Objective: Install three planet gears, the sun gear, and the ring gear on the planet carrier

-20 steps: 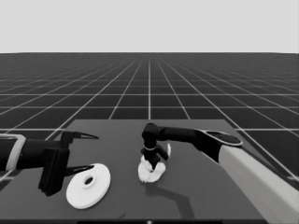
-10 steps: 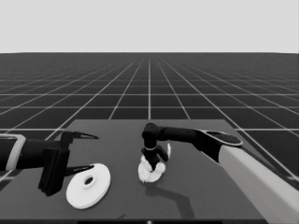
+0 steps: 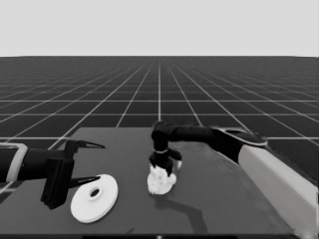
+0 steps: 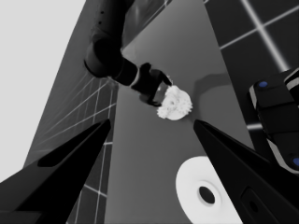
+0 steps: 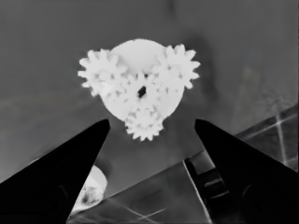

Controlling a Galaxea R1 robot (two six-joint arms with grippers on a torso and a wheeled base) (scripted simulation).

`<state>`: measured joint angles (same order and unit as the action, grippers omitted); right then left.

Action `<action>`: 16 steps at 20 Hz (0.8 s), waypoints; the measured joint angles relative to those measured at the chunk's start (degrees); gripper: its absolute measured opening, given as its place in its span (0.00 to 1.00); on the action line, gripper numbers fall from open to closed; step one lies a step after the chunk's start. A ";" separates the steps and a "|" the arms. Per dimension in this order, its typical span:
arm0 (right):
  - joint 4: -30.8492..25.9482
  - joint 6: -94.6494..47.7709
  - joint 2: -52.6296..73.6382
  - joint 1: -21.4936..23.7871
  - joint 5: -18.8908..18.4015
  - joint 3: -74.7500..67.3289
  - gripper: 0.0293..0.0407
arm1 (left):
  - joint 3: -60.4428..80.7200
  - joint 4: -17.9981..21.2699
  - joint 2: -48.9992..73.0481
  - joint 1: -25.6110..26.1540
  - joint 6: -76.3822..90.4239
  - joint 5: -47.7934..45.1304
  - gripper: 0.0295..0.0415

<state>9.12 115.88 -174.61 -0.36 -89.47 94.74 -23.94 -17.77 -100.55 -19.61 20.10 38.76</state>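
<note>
- Smaller round part [image 5: 140,74], the planet carrier, lies near the middle of the bench [image 3: 224,199], directly under the right gripper [image 5: 149,126].
- Three planet gears sit on it, spaced round its rim: one [image 5: 100,72] and another [image 5: 177,63] on opposite sides, and a third [image 5: 144,123] between them on the side toward the fingers; their teeth overhang the edge.
- At the centre a fourth toothed wheel, seemingly the sun gear [image 5: 140,91], appears to sit among the three with a dark hole showing through it; whether it is fully meshed I cannot tell.
- Right gripper hangs just above this cluster with its jaws apart and nothing between them; in the head view it [image 3: 162,167] partly covers the stack.
- Larger round part [image 3: 94,197], the ring gear, lies flat toward the near left of the bench, well apart from the cluster.
- Left gripper [image 4: 149,128] waits over the left end of the bench, jaws spread, holding nothing, with the larger part close beside it.
- By my reading the gear-setting step is at or near its end. The next move calls for fetching the larger round part, carrying it level over the gears and lowering it centred, so its inner teeth catch all three without knocking any off.
</note>
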 joint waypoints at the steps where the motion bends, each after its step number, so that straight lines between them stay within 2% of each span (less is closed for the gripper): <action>1: -4.67 -13.53 0.16 6.12 -1.06 -1.53 0.86 | 0.00 0.00 0.00 0.00 0.00 0.00 0.75; 2: -7.60 -22.32 0.02 9.71 -1.18 -1.32 0.84 | 0.00 0.00 0.00 0.00 0.00 0.00 0.75; 4: -10.41 -31.13 -0.22 12.84 -1.13 -0.37 0.81 | 0.00 0.00 0.00 0.00 0.00 0.00 0.75; 9: -11.82 -35.72 -0.37 14.15 -1.10 0.37 0.81 | 0.00 0.00 0.00 0.00 0.00 0.00 0.75; 10: 5.47 -60.05 14.97 5.35 8.32 -25.60 1.00 | 0.00 0.00 0.00 0.00 0.00 0.00 0.75; 11: 15.91 -75.58 39.03 -5.97 13.86 -44.83 0.90 | 0.00 0.00 0.00 0.00 0.00 0.00 0.75; 12: 22.05 -84.72 54.07 -12.20 17.08 -56.13 0.84 | 0.00 0.00 0.00 0.00 0.00 0.00 0.75; 14: 27.79 -93.26 67.33 -17.49 20.18 -66.93 0.81 | 0.00 0.00 0.00 0.00 0.00 0.00 0.75; 16: 29.79 -96.21 71.67 -19.16 21.27 -70.66 0.81 | 0.00 0.00 0.00 0.00 0.00 0.00 0.75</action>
<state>38.90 19.66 -102.95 -19.52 -68.20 24.08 -23.94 -17.77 -100.55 -19.61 20.10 38.76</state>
